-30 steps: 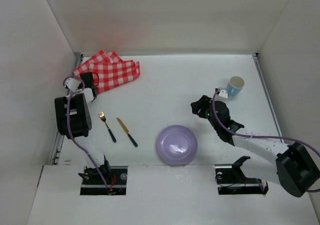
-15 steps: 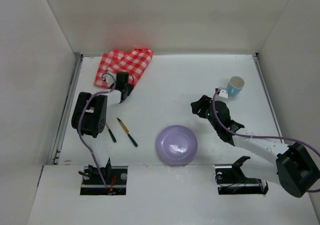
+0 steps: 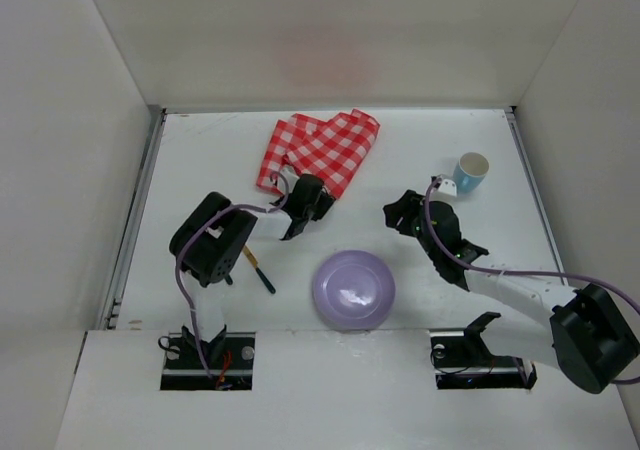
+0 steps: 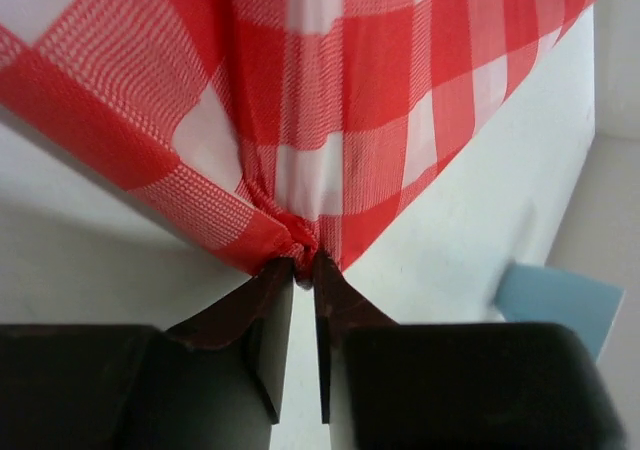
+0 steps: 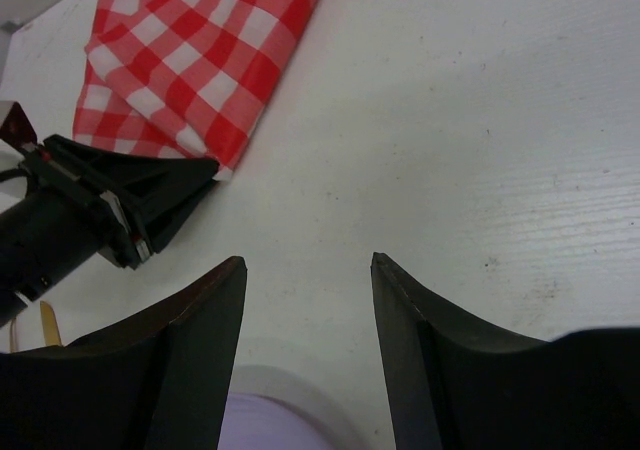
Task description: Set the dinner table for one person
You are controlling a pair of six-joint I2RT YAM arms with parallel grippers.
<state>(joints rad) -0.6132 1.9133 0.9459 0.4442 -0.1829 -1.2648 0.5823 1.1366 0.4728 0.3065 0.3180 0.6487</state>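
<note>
The white dinner table [image 3: 240, 160] carries a red-and-white checkered cloth [image 3: 322, 147] at the back middle. My left gripper [image 3: 318, 187] is shut on the cloth's near corner [image 4: 300, 232]; the cloth [image 5: 200, 60] also shows in the right wrist view. A purple plate [image 3: 353, 289] sits near the front middle, its rim [image 5: 270, 425] below my right fingers. A knife [image 3: 262, 273] lies left of the plate; the fork is hidden under my left arm. A light blue cup [image 3: 468, 172] stands at the right. My right gripper [image 3: 400, 213] is open and empty between cloth and cup.
Metal rails [image 3: 137, 215] run along the table's side edges. White walls enclose the back and sides. The left arm's body [image 3: 212, 238] lies over the cutlery area. The cup [image 4: 555, 300] shows at the right in the left wrist view.
My left gripper has dragged the checkered cloth from the back left corner rightward to the back middle. The left arm now covers the fork. The right arm has barely moved.
</note>
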